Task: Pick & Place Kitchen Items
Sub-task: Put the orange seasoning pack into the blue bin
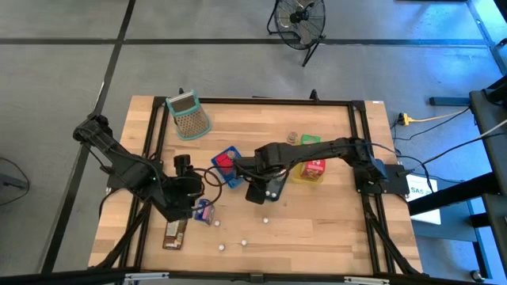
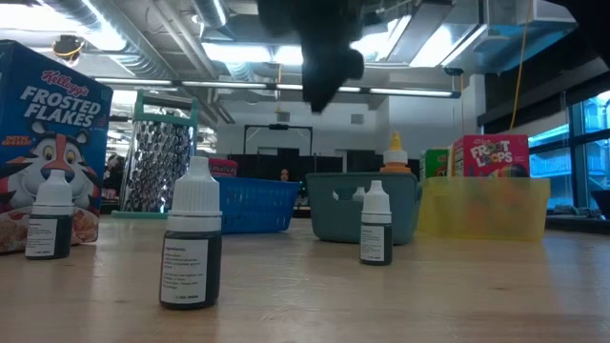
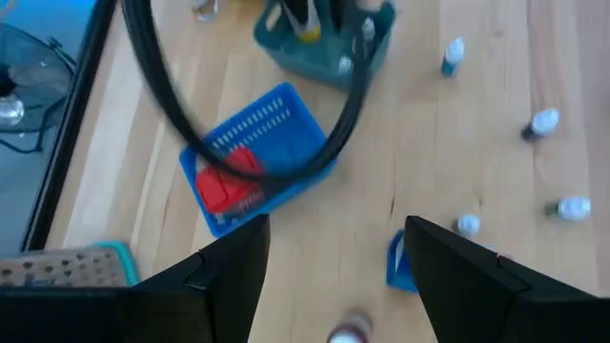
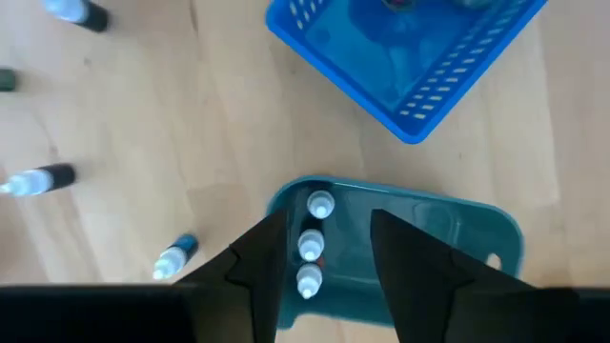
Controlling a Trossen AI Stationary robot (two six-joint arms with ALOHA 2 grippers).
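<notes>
The right tool (image 4: 329, 257) hangs open and empty over the teal bin (image 4: 448, 238), where three dropper bottles (image 4: 312, 246) stand. It should next travel to a loose bottle (image 4: 176, 255) on the tabletop (image 4: 191, 143). The left tool (image 3: 334, 257) waits open.

Three small white-capped bottles (image 4: 312, 250) stand upright in a row inside the teal tray (image 4: 496, 238), against its short end wall. A red packet (image 3: 229, 186) lies flat in the blue basket. Beside the teal tray, on its side away from the blue basket, a red Froot Loops box (image 2: 489, 155) stands upright in the yellow tray (image 2: 486, 210). Out on the bare bench (image 1: 317, 229), well apart from the teal tray, several more dark bottles with white caps are scattered: all upright (image 2: 191, 243). A Frosted Flakes box (image 2: 48, 143) stands upright near them.
</notes>
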